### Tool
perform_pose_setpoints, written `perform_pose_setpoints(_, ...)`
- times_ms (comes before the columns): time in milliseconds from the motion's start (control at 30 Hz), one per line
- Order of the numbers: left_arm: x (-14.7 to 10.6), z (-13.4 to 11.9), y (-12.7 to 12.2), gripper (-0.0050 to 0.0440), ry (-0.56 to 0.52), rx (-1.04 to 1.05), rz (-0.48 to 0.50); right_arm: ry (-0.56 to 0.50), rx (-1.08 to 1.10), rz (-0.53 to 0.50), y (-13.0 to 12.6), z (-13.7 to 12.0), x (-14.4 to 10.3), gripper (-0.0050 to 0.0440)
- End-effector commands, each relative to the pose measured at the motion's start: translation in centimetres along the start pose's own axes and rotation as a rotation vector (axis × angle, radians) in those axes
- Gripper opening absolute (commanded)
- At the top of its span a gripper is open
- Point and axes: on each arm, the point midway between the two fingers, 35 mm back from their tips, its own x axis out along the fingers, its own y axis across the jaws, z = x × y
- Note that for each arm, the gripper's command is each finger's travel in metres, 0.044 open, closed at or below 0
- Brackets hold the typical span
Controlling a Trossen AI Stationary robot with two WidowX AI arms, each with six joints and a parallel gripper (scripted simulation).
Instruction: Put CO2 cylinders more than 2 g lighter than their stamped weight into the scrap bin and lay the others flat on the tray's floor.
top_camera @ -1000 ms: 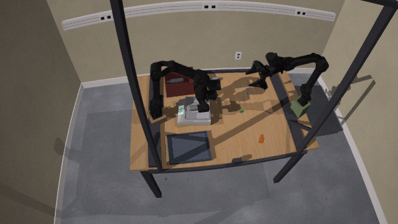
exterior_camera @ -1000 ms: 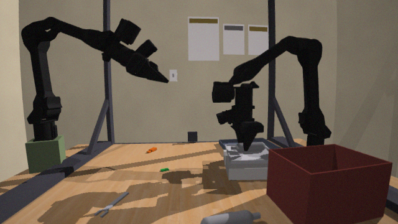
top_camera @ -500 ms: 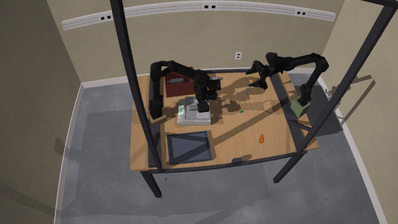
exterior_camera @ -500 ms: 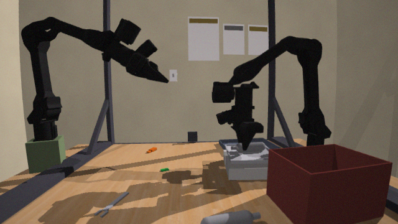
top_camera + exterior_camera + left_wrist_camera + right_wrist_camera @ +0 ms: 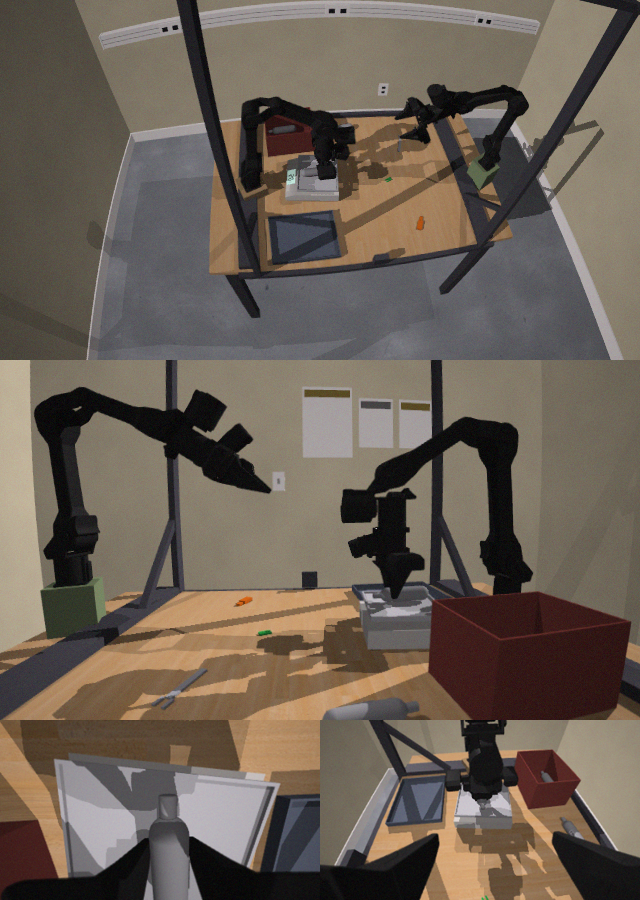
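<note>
A grey cylinder (image 5: 169, 861) lies on the scale (image 5: 312, 196) (image 5: 400, 638) (image 5: 225, 816) (image 5: 482, 823), its neck clear of the fingers. My left gripper (image 5: 169, 842) (image 5: 395, 596) is shut on its body. The scale's display (image 5: 291, 177) is lit, too small to read surely. A second cylinder (image 5: 282, 130) (image 5: 546, 776) lies in the red scrap bin (image 5: 290, 148) (image 5: 465, 660) (image 5: 551, 796). A third cylinder (image 5: 372, 710) (image 5: 571, 827) lies on the table beside the bin. The blue tray (image 5: 305, 260) (image 5: 414, 822) holds nothing. My right gripper (image 5: 496, 838) (image 5: 399, 127) is open and empty, raised above the table.
Pliers (image 5: 181, 687) lie on the table below the right gripper. A small green piece (image 5: 388, 179) (image 5: 264, 633) lies near mid-table and an orange piece (image 5: 420, 223) (image 5: 244, 601) farther off. The left arm reaches over the scale, between bin and tray.
</note>
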Motion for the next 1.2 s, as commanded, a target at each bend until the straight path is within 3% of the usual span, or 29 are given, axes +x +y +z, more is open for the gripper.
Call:
perform_pose_setpoints(0,-3.3,0.7,-0.1,-0.0001,-0.055,0.000,-0.002,-0.031,-0.002,-0.003,-0.1,1.1,-0.7,0.0440)
perform_pose_setpoints(100,-5.0,0.6,0.0,-0.0003,-0.055,0.000,-0.002,-0.031,-0.002,-0.003,-0.1,1.1,-0.7,0.0440)
perform_pose_setpoints(300,-5.4,0.6,0.0,-0.0004,-0.044,0.000,-0.002,-0.032,-0.003,-0.003,0.0,1.1,-0.6,0.0440)
perform_pose_setpoints(500,-5.3,0.7,-1.2,-0.0035,-0.037,0.001,-0.008,-0.037,-0.054,0.082,4.4,2.2,2.4,0.0440)
perform_pose_setpoints(667,-4.6,0.7,-7.4,-0.0050,-0.044,0.011,-0.024,-0.039,-0.124,0.201,11.7,2.3,6.1,0.0440)
perform_pose_setpoints(733,-4.6,0.7,-7.4,-0.0050,-0.044,0.011,-0.024,-0.039,-0.124,0.201,11.7,2.3,6.1,0.0440)
perform_pose_setpoints(900,-3.4,-0.2,-14.5,-0.0050,-0.045,0.010,-0.020,-0.041,-0.172,0.286,17.3,1.6,8.2,0.0440)
perform_pose_setpoints(1033,-2.2,-1.8,-19.6,-0.0050,-0.045,0.006,-0.021,-0.041,-0.193,0.320,19.7,1.0,8.9,0.0440)
perform_pose_setpoints(1167,-1.2,-3.8,-23.6,-0.0050,-0.043,0.003,-0.020,-0.037,-0.200,0.330,20.5,0.7,9.3,0.0440)
